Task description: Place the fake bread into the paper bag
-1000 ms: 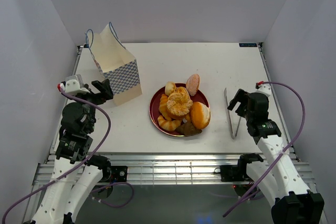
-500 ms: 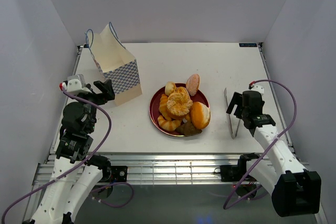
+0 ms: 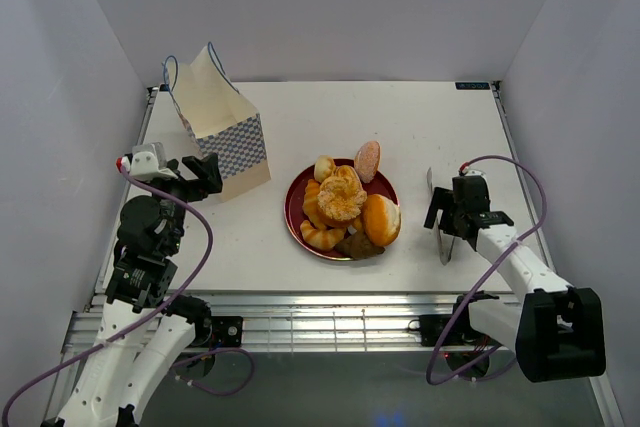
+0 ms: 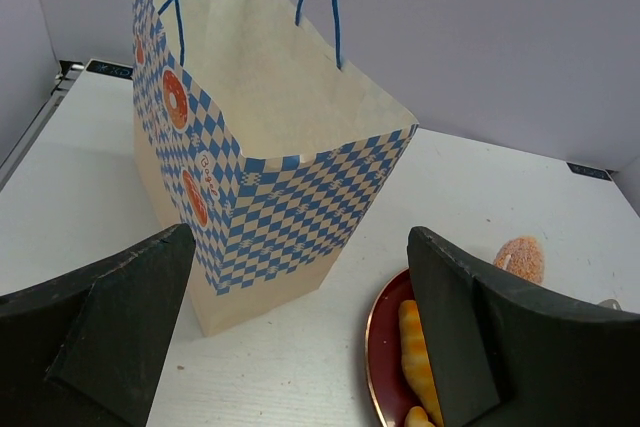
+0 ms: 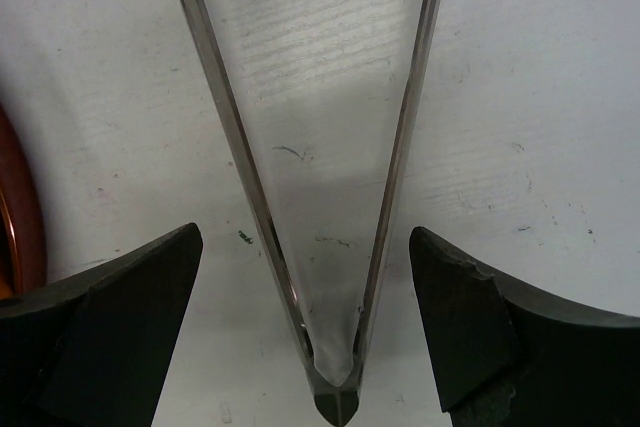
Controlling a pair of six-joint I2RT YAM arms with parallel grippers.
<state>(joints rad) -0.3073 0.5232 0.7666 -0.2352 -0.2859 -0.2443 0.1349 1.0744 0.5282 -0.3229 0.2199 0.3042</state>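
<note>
The fake bread (image 3: 343, 199) is a pile of buns, croissants and a dark piece on a dark red plate (image 3: 293, 209) at mid-table. A pinkish bun (image 3: 368, 160) leans at the plate's far edge and also shows in the left wrist view (image 4: 519, 257). The paper bag (image 3: 218, 127) stands open and upright at the far left; the left wrist view looks into its mouth (image 4: 270, 137). My left gripper (image 3: 203, 176) is open and empty, close to the bag's near corner. My right gripper (image 3: 446, 225) is open and straddles metal tongs (image 5: 335, 367) lying on the table.
The tongs (image 3: 445, 253) lie right of the plate, their hinge toward the near edge. The plate's rim shows in the left wrist view (image 4: 378, 347) with a croissant (image 4: 415, 347) on it, and at the right wrist view's left edge (image 5: 15, 217). White walls enclose the table.
My right arm has swung left and lowered, bringing its open gripper down over the tongs. My left gripper has edged slightly toward the bag. Bread and bag have not moved.
</note>
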